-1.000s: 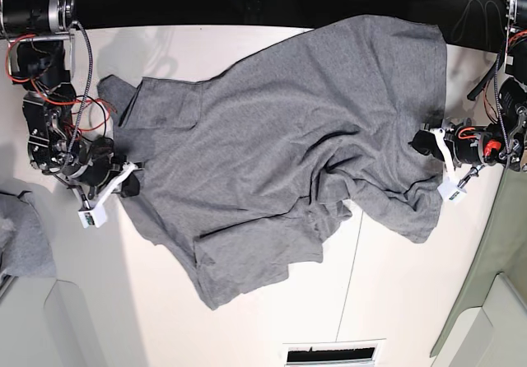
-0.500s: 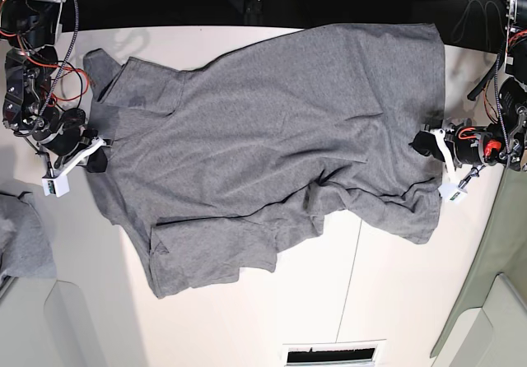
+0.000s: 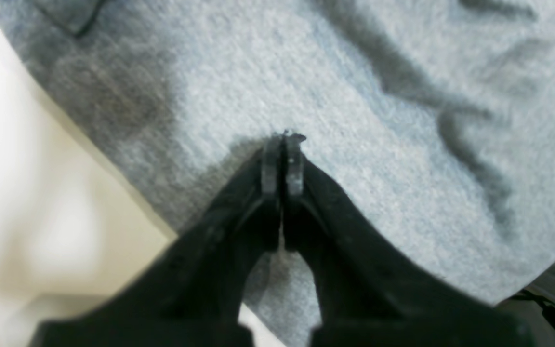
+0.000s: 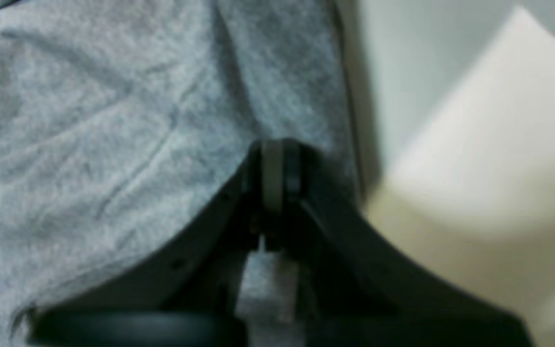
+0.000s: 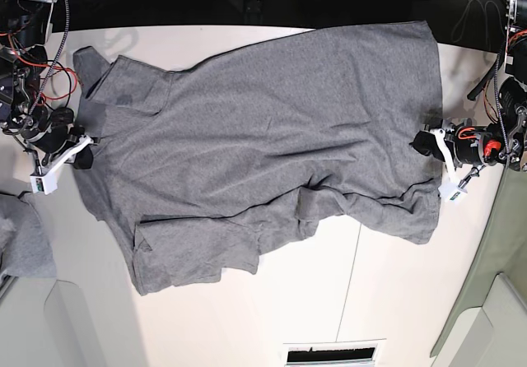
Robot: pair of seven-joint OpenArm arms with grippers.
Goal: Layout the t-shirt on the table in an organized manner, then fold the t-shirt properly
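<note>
The large heather-grey short-sleeved cotton t-shirt (image 5: 263, 137) lies spread across the broad smooth white table (image 5: 395, 293), reaching from one side of it almost to the other in the base view. The cloth is not flat: diagonal creases run over the middle, a bunched fold sits near the lower centre, and one flap is turned over at the lower left part of the shirt. A thin dark seam line (image 5: 349, 281) on the tabletop comes out from under the lower hem. The left gripper (image 5: 426, 143), on the right side of the base view, has its black jaws pressed together on the edge of the t-shirt; in the left wrist view the tips of the left gripper (image 3: 283, 159) meet with only a thin slit between them, and the grey fabric (image 3: 354, 96) lies directly at the tips. The right gripper (image 5: 82, 155), on the left side of the base view, is also clamped on the shirt edge; in the right wrist view, which is blurred, the right gripper (image 4: 273, 166) has its jaws closed and a small piece of the grey cloth shows between the fingers lower down. A smaller bunch of grey cloth (image 5: 23, 239) lies apart at the left border of the base view
</note>
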